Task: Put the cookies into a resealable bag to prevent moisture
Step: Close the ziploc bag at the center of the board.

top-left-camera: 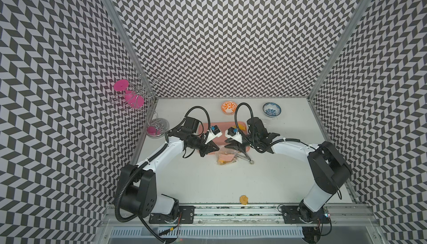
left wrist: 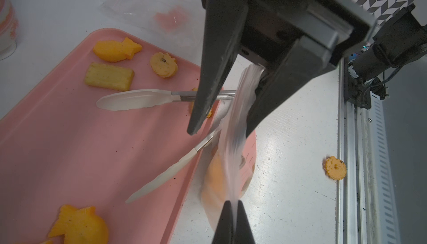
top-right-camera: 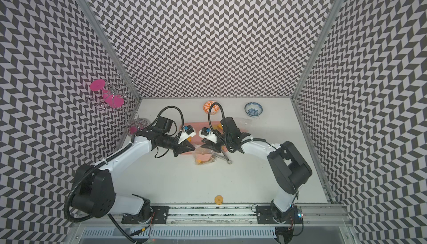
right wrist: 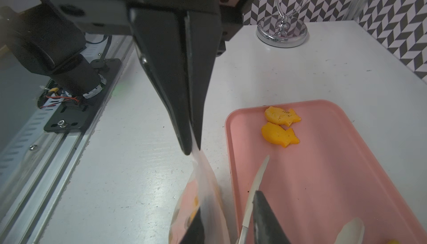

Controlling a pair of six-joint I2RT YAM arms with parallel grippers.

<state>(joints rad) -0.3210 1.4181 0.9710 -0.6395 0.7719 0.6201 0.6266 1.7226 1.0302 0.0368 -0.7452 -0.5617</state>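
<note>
Both top views look from high above, steeply down on the white surface, from the side where the arm bases stand. The pink tray is far from the lens and looks small. These two views share nearly the whole scene, only shifted a little sideways.

The left wrist camera is very near the tray. It looks down across it toward the right arm's side, with the clear bag just beside the tray. The right wrist camera is also close, and it faces over the tray toward the wire stand behind it. Both wrist views share the tray, the bag and the tongs.
</note>
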